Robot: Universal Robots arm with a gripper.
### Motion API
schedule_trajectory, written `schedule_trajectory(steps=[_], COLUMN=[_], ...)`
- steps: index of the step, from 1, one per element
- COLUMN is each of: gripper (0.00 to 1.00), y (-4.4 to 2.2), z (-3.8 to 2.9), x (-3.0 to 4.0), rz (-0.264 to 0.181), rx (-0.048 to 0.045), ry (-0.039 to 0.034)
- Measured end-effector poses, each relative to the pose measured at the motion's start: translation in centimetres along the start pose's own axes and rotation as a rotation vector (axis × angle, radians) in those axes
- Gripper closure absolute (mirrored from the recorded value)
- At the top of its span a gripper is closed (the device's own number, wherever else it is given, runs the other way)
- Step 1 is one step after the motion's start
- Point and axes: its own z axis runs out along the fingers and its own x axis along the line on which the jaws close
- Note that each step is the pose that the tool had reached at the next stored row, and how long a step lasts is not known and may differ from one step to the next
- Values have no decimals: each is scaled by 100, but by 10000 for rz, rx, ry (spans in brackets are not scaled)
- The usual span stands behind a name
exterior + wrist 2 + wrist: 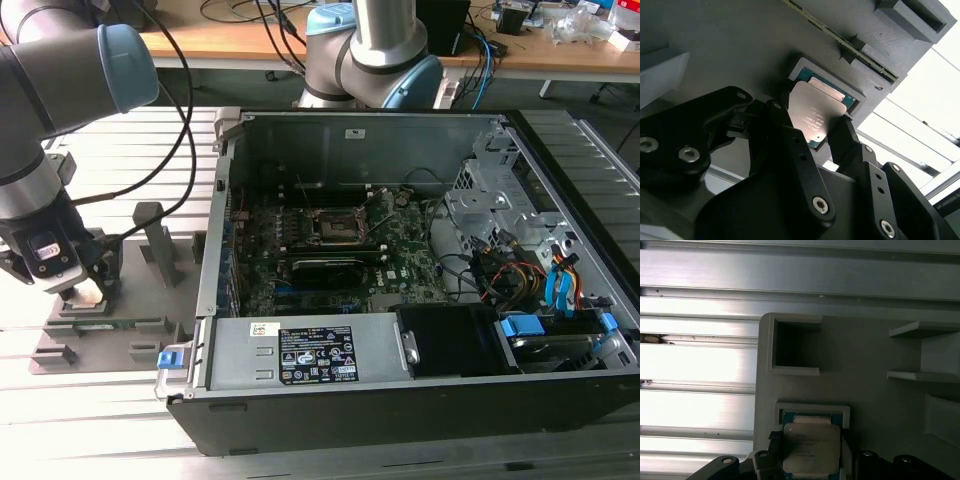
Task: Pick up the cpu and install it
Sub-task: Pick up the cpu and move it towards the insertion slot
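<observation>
While the black two-finger gripper (pixel 812 120) hangs over the flat grey moulded fixture tray (pixel 150 320) at the exterior view's left, its fingers (pixel 790 145) appear clamped on two opposite edges of the small square cpu with the pale silver metal top (pixel 812 112). The chip is at the square recess (pixel 812 410) of that tray, well apart from the open black computer case (pixel 560 160). You cannot tell from these views if it is lifted free or rests inside.

In my judgement, your main risk is the thin grip. The fingers hold only the narrow edges, so the chip may slip or tilt, and a tilted corner could catch on the recess rim. A drop would likely harm its underside. At the dark square metal-framed socket (pixel 340 228) on the board, a rotated or slanted chip could damage the contacts.

By count, you have one cpu, one gripper with two fingers, one tray, one case and one socket.
</observation>
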Motion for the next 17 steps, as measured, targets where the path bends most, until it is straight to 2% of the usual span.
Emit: schedule_trajectory(steps=[13, 17], gripper=[45, 45], y=[0, -1], z=[3, -51], x=[-1, -1], rz=[0, -2], rx=[0, -1], ry=[-1, -2])
